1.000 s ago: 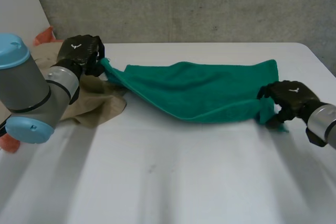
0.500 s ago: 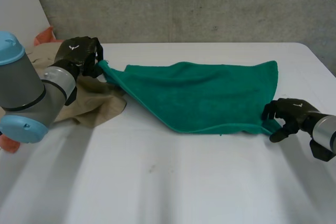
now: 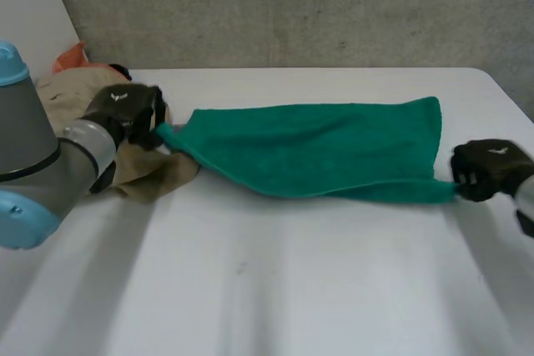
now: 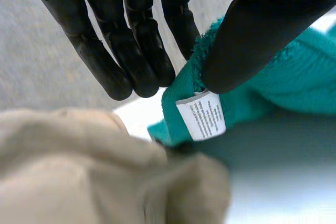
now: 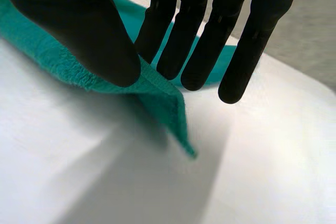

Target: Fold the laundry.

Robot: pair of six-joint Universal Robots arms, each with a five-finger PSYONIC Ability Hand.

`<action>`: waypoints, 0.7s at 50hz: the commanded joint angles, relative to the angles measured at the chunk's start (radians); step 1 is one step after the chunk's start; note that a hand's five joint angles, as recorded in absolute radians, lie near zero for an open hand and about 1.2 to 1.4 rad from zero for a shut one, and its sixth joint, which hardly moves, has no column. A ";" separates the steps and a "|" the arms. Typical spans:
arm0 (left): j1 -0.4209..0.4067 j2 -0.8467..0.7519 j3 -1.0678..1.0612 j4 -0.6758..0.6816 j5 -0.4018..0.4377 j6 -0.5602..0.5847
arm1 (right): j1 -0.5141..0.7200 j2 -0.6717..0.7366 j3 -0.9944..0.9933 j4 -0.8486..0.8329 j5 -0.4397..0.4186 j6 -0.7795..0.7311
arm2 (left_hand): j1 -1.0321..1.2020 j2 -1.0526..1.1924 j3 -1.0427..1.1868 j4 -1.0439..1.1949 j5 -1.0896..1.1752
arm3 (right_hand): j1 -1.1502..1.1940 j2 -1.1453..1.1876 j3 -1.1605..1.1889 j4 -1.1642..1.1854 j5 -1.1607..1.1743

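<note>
A green towel point(image 3: 321, 150) lies stretched across the white table point(image 3: 275, 289) between my two hands. My left hand point(image 3: 125, 110) pinches its left corner point(image 4: 184, 114) between thumb and fingers; a white care label point(image 4: 201, 115) hangs at that corner. At the towel's near right corner point(image 5: 163, 98) my right hand point(image 3: 488, 168) is shut, thumb pressing the cloth against the fingers. That corner's tip hangs just above the table. The towel's far right corner point(image 3: 432, 104) rests on the table.
A beige garment point(image 3: 138, 164) lies crumpled under and beside my left hand, also seen below the towel's left corner point(image 4: 79, 171). Something orange point(image 3: 71, 56) sits behind it at the table's far left. A grey wall runs behind the table.
My right hand moved right and closed on the towel's near right corner, pulling the towel taut and flatter. My left hand dropped lower and nearer with its corner.
</note>
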 commanded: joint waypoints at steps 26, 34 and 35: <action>-0.099 -0.160 0.157 -0.263 -0.134 0.112 | -0.061 0.043 -0.186 0.258 -0.086 -0.495 | 0.271 0.203 0.209 0.200 0.231 | 0.264 0.218 0.211 0.203 0.229; -0.103 -0.309 0.361 -0.233 -0.213 0.083 | 0.026 0.148 -0.258 -0.061 -0.050 -0.342 | 0.271 0.203 0.209 0.200 0.231 | 0.264 0.218 0.211 0.203 0.229; -0.105 -0.337 0.399 -0.235 -0.233 0.083 | 0.044 0.176 -0.279 -0.116 -0.032 -0.318 | 0.271 0.203 0.209 0.200 0.231 | 0.264 0.218 0.211 0.203 0.229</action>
